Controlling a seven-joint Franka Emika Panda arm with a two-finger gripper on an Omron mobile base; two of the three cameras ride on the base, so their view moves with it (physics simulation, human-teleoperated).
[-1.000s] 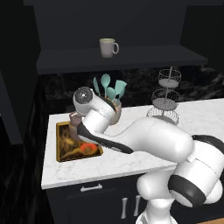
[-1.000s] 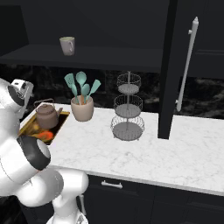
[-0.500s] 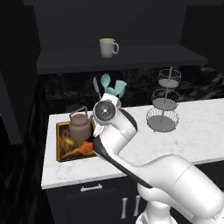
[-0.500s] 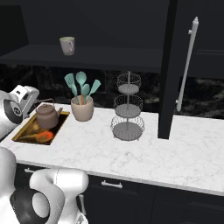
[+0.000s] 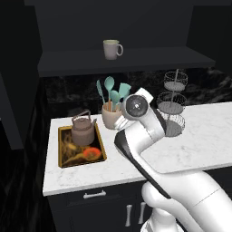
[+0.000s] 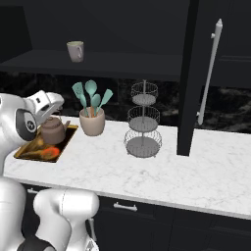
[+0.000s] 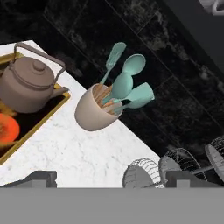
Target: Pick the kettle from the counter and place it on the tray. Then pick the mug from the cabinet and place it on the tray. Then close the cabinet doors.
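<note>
Swinging away from the tray (image 5: 63, 159), claw (image 7: 109, 180) wide open and empty, kettle (image 5: 83, 129) left sitting there. Heading for the mug (image 5: 111, 49) next, probably.

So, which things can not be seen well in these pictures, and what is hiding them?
- The tray: in the right base view the white arm covers its left part.
- The mug: in the hand view the top right corner cuts it off.
- The wire stand: in the left base view the arm covers its lower tier.
- The crock: in the left base view the arm overlaps its right side.
- The cabinet doors: the left door cannot be made out against the dark.
</note>
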